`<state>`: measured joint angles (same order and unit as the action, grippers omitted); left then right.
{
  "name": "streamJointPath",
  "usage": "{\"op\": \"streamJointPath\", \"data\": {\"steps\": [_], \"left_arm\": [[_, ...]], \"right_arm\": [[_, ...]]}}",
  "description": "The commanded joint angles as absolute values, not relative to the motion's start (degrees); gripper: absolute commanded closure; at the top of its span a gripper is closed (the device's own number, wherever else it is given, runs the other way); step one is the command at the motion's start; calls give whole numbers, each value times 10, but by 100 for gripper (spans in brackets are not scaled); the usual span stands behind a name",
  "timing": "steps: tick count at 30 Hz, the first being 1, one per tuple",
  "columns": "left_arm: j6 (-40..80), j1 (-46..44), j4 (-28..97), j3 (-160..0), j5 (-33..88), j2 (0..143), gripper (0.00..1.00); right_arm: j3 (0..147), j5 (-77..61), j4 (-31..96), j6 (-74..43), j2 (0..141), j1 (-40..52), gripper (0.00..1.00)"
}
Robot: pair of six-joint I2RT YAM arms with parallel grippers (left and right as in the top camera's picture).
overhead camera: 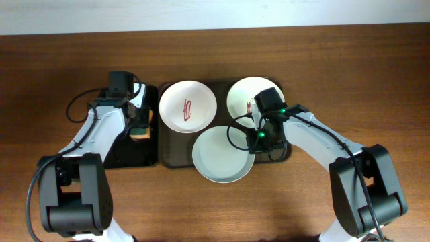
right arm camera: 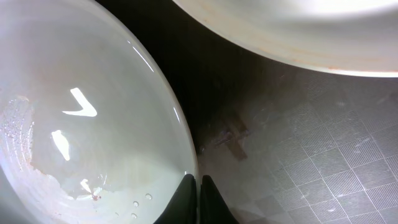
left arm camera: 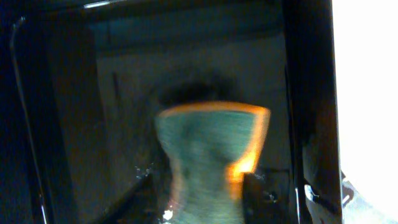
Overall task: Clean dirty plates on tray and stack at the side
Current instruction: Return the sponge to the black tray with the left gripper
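Wide wooden table [overhead camera: 349, 54], and the dark brown tray [overhead camera: 173, 151] sits in the middle of it, so everything is placed from there. All three plates are on it. The sauce-smeared plate [overhead camera: 188, 106] is in the tray's far-left corner with a red streak across its centre. The far-right plate [overhead camera: 242, 94] is half under the right arm. The front plate [overhead camera: 223, 156] hangs over the tray's near edge.

Just left of the tray, touching it, lies the narrow black tray [overhead camera: 131, 154]. Inside that is a green-and-orange sponge [left arm camera: 211, 143], and the left hand [left arm camera: 205, 196] is right over it, fingers either side. The picture is smeared, so I cannot tell whether it is grasping the sponge or letting go.

The right hand [right arm camera: 199, 199] is inside the tray, clenched on the front plate's rim. Its tips are low over the tray floor, pinching that rim from either side.

So this could be the sponge being picked up or put down, and I cannot say whether any scrubbing has been done. To wipe a plate well, pinch the sponge squarely across its middle and lift it clear of the black tray's rim. Then carry it to the sauce-smeared plate and come down flat. The right hand could brace that plate's rim so it does not skate while wiping runs across the streak.
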<state>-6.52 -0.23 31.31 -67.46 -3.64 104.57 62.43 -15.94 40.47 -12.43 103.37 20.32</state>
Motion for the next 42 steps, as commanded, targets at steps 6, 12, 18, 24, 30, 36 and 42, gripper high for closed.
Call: {"op": "streamJointPath", "data": {"steps": [6,12,18,24,30,36,42], "left_arm": [[-78,-1,304,-685,-38,1047,29],[-78,-1,297,-685,-17,1087,30],[-74,-1,273,-685,7,1109,51],[-72,0,276,-687,7,1109,100],[-72,2,325,-728,-5,1108,68],[-72,2,389,-731,-8,1109,41],[-71,2,397,-726,18,1109,54]], "right_arm": [[631,-144,408,-126,1034,206,96],[631,-144,411,-126,1034,206,96],[631,-144,412,-126,1034,206,96],[631,-144,414,-126,1034,206,96],[631,-144,416,-126,1034,206,96],[631,-144,416,-126,1034,206,96],[631,-144,416,-126,1034,206,96]]}}
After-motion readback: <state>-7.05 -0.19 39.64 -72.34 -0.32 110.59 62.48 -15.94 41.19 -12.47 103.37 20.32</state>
